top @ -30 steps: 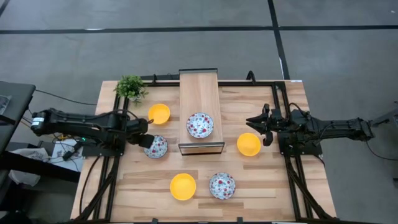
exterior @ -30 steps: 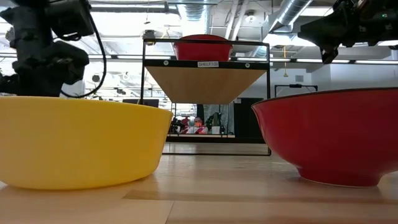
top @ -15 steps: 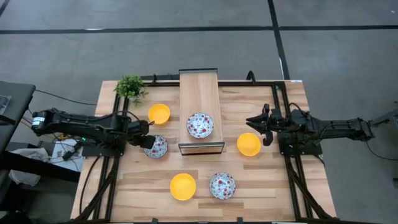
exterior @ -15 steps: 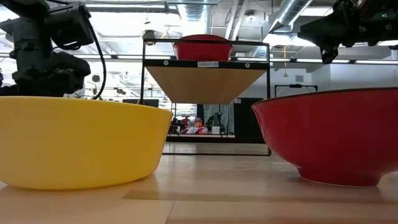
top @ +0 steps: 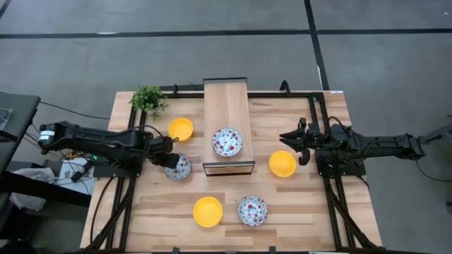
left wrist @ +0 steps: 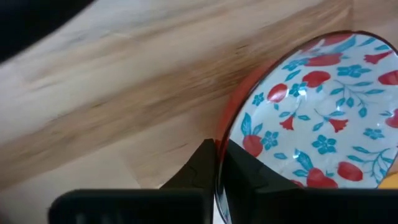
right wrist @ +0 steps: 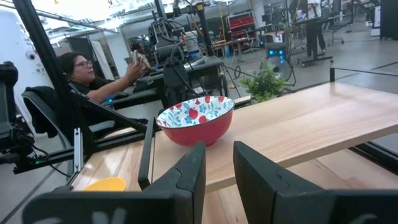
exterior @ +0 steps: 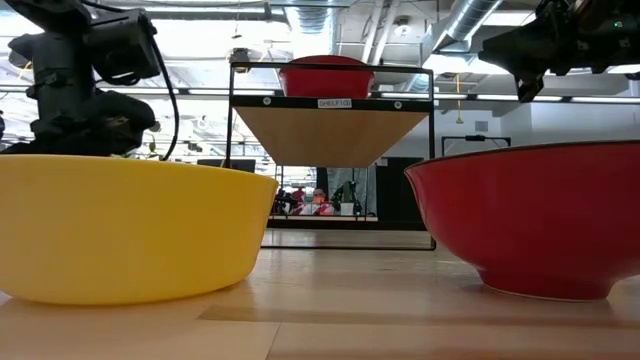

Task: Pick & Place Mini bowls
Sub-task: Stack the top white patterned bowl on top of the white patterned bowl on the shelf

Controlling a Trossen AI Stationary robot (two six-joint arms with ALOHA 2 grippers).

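The left gripper (left wrist: 219, 167) is pinched on the rim of a floral bowl (top: 177, 166) at about 9 o'clock on the table (top: 311, 212). A yellow bowl (top: 181, 129) sits at its 12. Another floral bowl (top: 227, 141) rests on the shelf (top: 226, 95) at centre. A yellow bowl (top: 282, 164) lies at 3, below the right gripper (top: 302, 142), which hovers part-open, holding nothing. A yellow bowl (top: 207, 211) and floral bowl (top: 252, 210) sit at 6. The plant (top: 148, 99) stands at 10
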